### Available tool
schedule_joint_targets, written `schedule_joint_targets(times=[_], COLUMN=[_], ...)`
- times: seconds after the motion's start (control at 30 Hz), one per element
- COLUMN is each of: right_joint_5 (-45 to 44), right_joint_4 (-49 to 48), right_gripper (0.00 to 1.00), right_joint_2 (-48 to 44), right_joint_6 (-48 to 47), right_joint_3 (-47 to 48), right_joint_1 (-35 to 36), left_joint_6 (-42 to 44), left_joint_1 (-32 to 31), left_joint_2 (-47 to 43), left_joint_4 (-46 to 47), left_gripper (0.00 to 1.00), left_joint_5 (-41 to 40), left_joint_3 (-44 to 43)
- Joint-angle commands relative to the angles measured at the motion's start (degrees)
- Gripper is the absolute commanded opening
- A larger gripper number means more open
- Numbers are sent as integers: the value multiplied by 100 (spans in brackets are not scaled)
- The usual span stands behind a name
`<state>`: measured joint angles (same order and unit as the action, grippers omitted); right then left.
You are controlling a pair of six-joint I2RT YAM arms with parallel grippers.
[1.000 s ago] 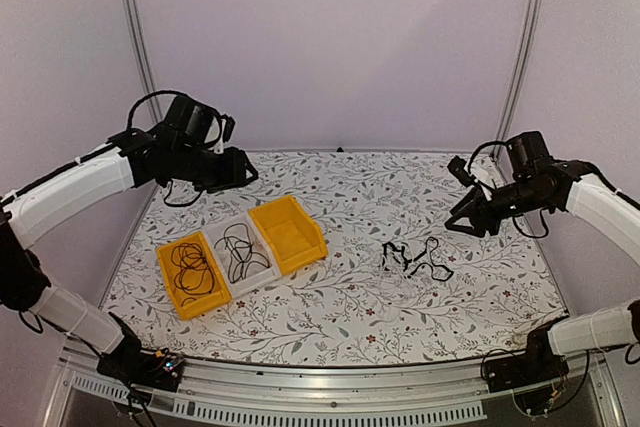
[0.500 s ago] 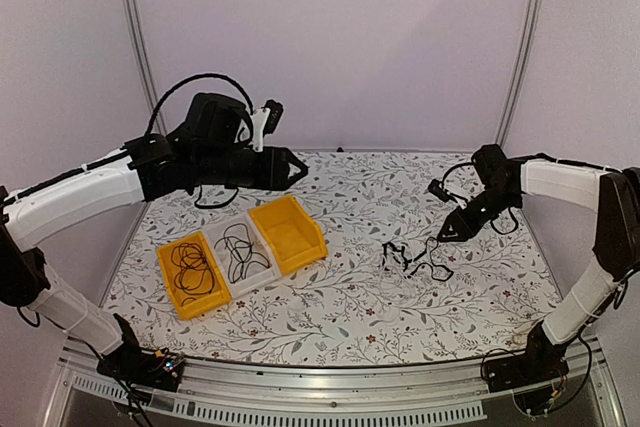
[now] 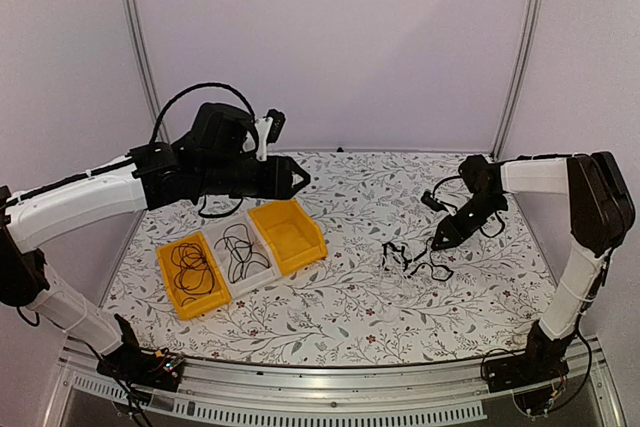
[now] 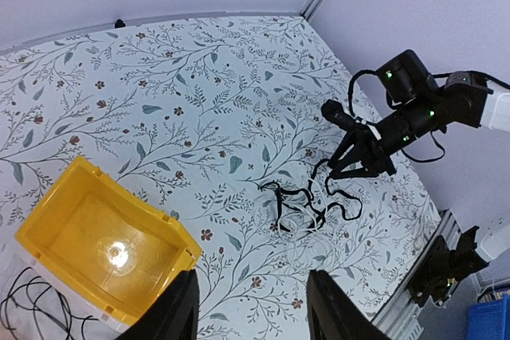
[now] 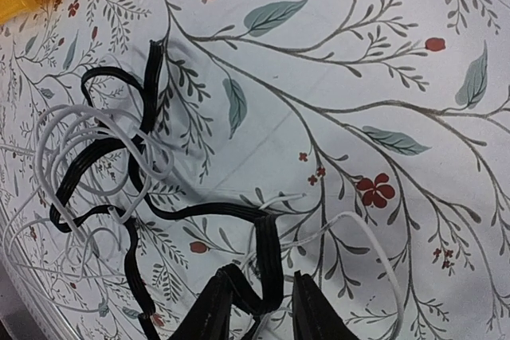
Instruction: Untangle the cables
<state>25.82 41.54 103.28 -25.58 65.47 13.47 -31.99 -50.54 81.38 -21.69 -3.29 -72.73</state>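
A table [image 3: 350, 317] draped in pale floral cloth stands between plain lilac walls. From above, the tangle of thin black and pale cream cables [image 3: 412, 259] lies right of centre on the cloth, with the right gripper [image 3: 440, 240] low at its right edge. The left gripper [image 3: 297, 179] hangs high near three plastic bins. A yellow bin [image 3: 200, 309] and a white bin [image 3: 258, 280] each hold a black cord; the other yellow bin [image 3: 290, 232] is empty.

In the left wrist view, the fingers [image 4: 179, 312] stand apart with nothing between them.

In the right wrist view, the fingers [image 5: 209, 308] straddle a bend of flat black cable [image 5: 267, 272]. They do not pinch it yet.
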Motion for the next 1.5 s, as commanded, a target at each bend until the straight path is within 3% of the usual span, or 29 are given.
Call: schedule_joint_targets(times=[0.0,0.2,0.53,0.63,0.83,0.97,1.17,1.4,1.47], right_joint_5=[132,346,870,1308,1797,2128,2280,2324,2322], right_joint_4=[-5,507,2543,2814,2618,2548,2645,2791,2816], right_gripper=[22,5,0,0,0,0,0,0,0], right_joint_2=[71,-522,-2112,-2327,-2746,-2792,-2778,-2746,-2732], right_joint_6=[173,62,-986,-1228,-1055,-843,-855,-1000,-1035], right_joint_3=[148,529,2872,3271,3168,3418,3605,3710,3703], right_joint_1=[-6,-5,-5,-3,-3,-6,5,-2,6], left_joint_6=[-121,-91,725,1178,1939,1897,1811,1801,1799], left_joint_1=[-89,-132,-506,-757,-1152,-1209,-1280,-1266,-1251], left_joint_2=[-184,-101,661,1135,2311,3006,3582,3857,3873], left_joint_4=[121,164,1157,1442,1838,1715,1877,1956,1998], left_gripper=[49,49,53,56,63,63,63,51,44], left_joint_5=[-128,-116,174,127,232,705,1208,1116,1173], left_joint_3=[83,-36,-601,-1133,-2703,-3711,-4310,-4562,-4553])
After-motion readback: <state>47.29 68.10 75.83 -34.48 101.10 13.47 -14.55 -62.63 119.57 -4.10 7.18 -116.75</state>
